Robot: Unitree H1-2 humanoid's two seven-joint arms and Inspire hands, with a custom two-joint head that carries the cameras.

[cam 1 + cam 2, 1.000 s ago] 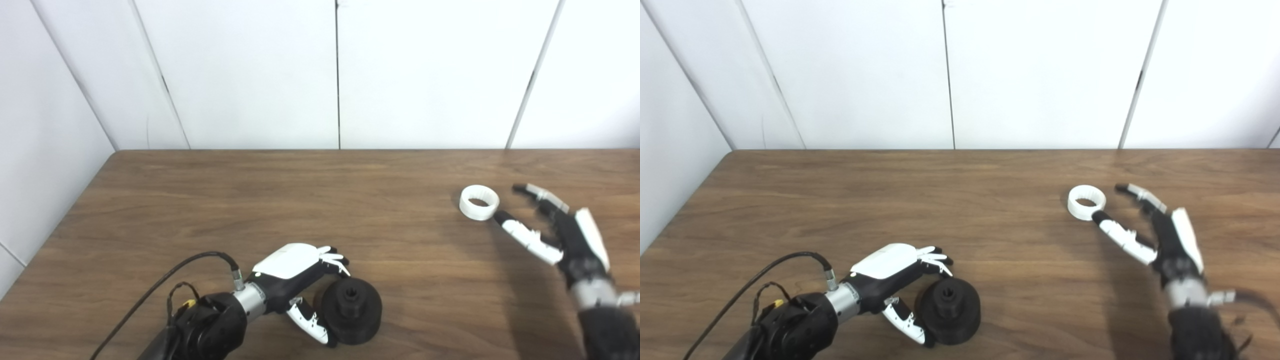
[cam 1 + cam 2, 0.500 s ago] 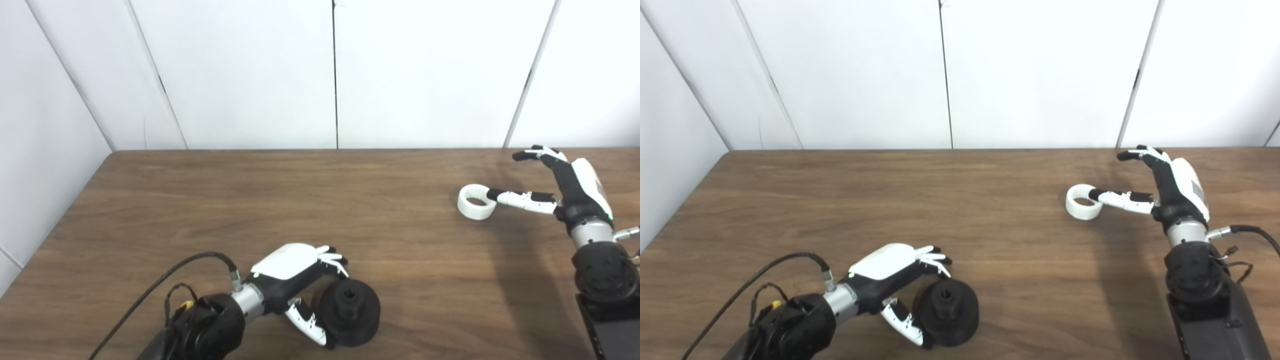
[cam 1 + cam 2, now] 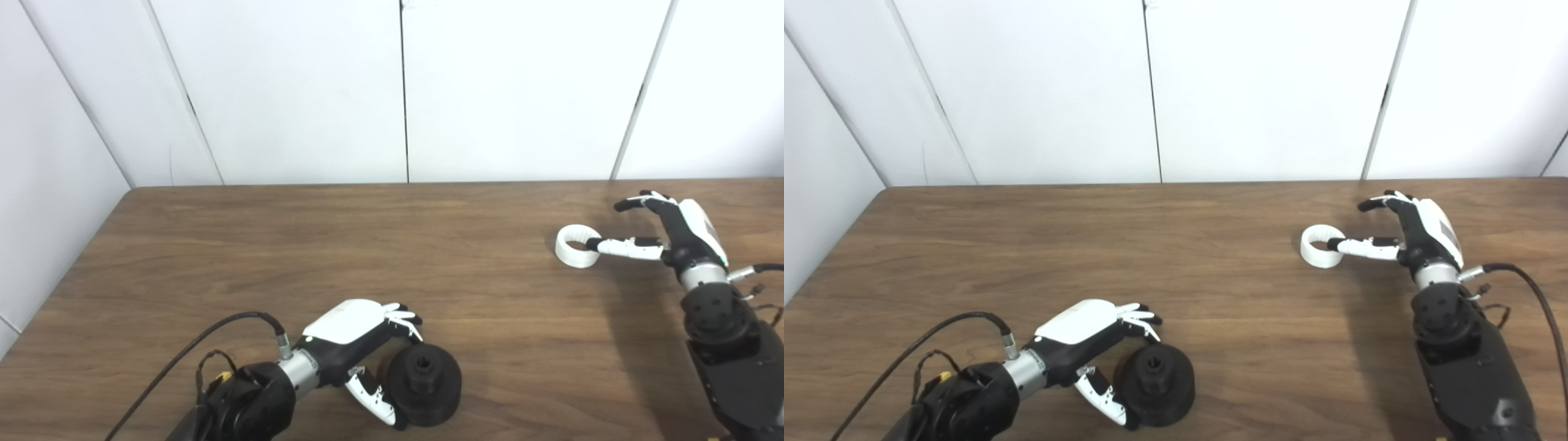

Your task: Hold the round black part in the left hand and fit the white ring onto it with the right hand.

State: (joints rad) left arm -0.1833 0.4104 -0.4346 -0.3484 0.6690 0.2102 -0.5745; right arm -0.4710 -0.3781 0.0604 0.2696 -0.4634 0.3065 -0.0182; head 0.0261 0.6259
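Right robot hand (image 3: 677, 229), open, has swung round, thumb now above the white ring (image 3: 576, 245) on the worktop's (image 3: 367, 245) right side; left robot hand (image 3: 361, 343) stays cupped, not closed, against the round black part (image 3: 425, 384)

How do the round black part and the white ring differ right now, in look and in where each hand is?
The round black part is a wide, solid disc with a raised hub; the white ring is smaller, thin-walled and hollow. The black part lies near the front edge, cupped by the left hand; the ring lies to the right, with only the thumb of the open right hand above it. Both rest on the wooden table.
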